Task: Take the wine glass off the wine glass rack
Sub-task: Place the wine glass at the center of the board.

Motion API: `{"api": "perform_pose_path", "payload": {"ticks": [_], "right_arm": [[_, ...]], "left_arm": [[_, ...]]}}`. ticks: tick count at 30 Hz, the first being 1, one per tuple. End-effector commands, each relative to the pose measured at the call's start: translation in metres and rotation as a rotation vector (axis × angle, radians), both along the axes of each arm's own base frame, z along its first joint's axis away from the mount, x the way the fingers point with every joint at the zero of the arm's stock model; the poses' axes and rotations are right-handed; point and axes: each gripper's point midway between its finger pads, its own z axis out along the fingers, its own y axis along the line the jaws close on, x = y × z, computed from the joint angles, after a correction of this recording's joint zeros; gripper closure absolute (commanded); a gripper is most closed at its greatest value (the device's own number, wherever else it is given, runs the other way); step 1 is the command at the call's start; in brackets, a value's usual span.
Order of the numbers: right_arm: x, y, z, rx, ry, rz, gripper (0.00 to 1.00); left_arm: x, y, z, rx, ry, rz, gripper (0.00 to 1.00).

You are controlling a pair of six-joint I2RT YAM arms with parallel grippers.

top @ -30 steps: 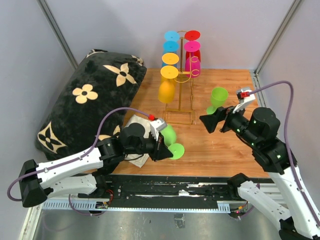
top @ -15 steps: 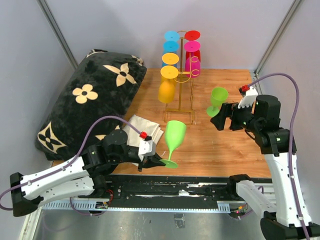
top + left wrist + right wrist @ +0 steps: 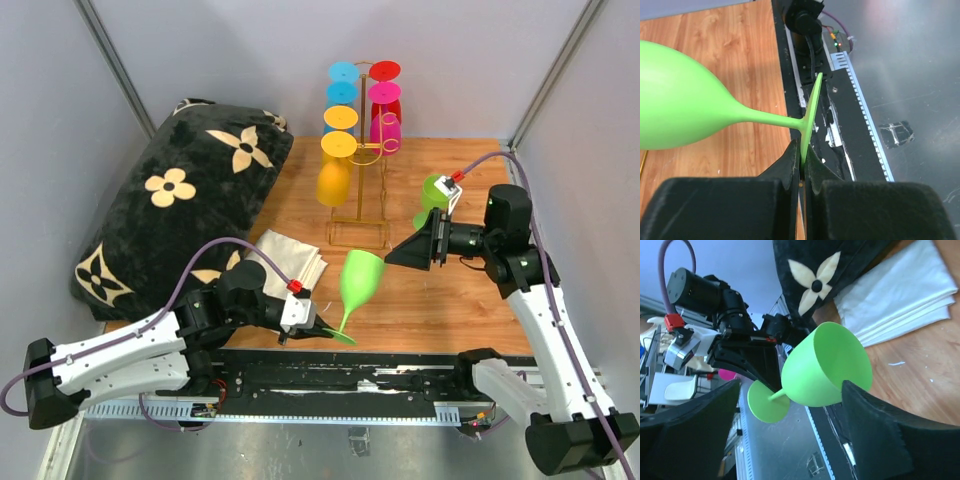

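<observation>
- Left gripper (image 3: 801, 151) pressed onto foot of green wine glass (image 3: 360, 278), bowl tilted toward right gripper (image 3: 398, 257).
- Right gripper spread, near bowl.
- Wine glass rack (image 3: 360, 205) behind, cloth (image 3: 292, 258) beside.

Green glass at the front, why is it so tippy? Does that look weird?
Yes. The green glass leans sideways, held only by the edge of its foot, pinched in the left gripper. Nothing looks spilled or broken.

Left end effector (image 3: 802, 152) clamped, right (image 3: 398, 254) agape
</observation>
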Motion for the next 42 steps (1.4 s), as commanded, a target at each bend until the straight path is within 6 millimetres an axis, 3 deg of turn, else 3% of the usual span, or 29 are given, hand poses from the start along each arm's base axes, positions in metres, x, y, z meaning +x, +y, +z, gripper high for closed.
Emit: {"api": "perform_pose_path", "payload": {"ticks": [1, 7, 13, 18, 21, 24, 26, 28, 30, 33, 36, 42], "right_arm": [[-0.012, 0.015, 0.001, 0.020, 0.052, 0.091, 0.22], [-0.016, 0.022, -0.014, 0.004, 0.125, 0.153, 0.43], [-0.039, 0.038, -0.012, -0.012, 0.114, 0.278, 0.50], [-0.040, 0.050, -0.007, -0.001, 0.119, 0.312, 0.52], [-0.039, 0.056, -0.002, 0.044, 0.125, 0.329, 0.50], [-0.032, 0.058, -0.001, 0.044, 0.103, 0.300, 0.40], [-0.011, 0.056, -0.014, -0.034, 0.095, 0.163, 0.31], [0.021, 0.044, -0.039, -0.165, 0.110, -0.066, 0.27], [0.029, 0.039, -0.048, -0.200, 0.146, -0.126, 0.26], [0.019, 0.055, -0.038, -0.119, 0.218, 0.013, 0.26], [-0.002, 0.070, -0.020, 0.003, 0.339, 0.224, 0.31], [-0.017, 0.071, -0.005, 0.028, 0.271, 0.310, 0.32]], "left_arm": [[-0.015, -0.009, 0.040, -0.135, -0.037, -0.107, 0.99], [-0.021, 0.000, 0.042, -0.142, -0.024, -0.106, 1.00], [-0.016, 0.009, 0.044, -0.159, -0.050, -0.051, 0.99], [-0.012, 0.013, 0.030, -0.091, -0.031, -0.015, 0.99], [-0.011, 0.017, 0.024, -0.046, -0.022, -0.001, 1.00], [-0.010, 0.019, 0.029, -0.058, -0.029, 0.014, 1.00], [-0.009, 0.021, 0.031, -0.073, -0.035, 0.023, 1.00], [-0.010, 0.022, 0.034, -0.084, -0.031, 0.030, 0.99], [-0.011, 0.024, 0.037, -0.091, -0.022, 0.030, 1.00], [-0.014, 0.025, 0.040, -0.103, -0.018, 0.023, 1.00], [-0.014, 0.024, 0.038, -0.103, -0.026, 0.016, 0.99], [-0.012, 0.023, 0.029, -0.064, -0.018, 0.021, 0.99]]}}
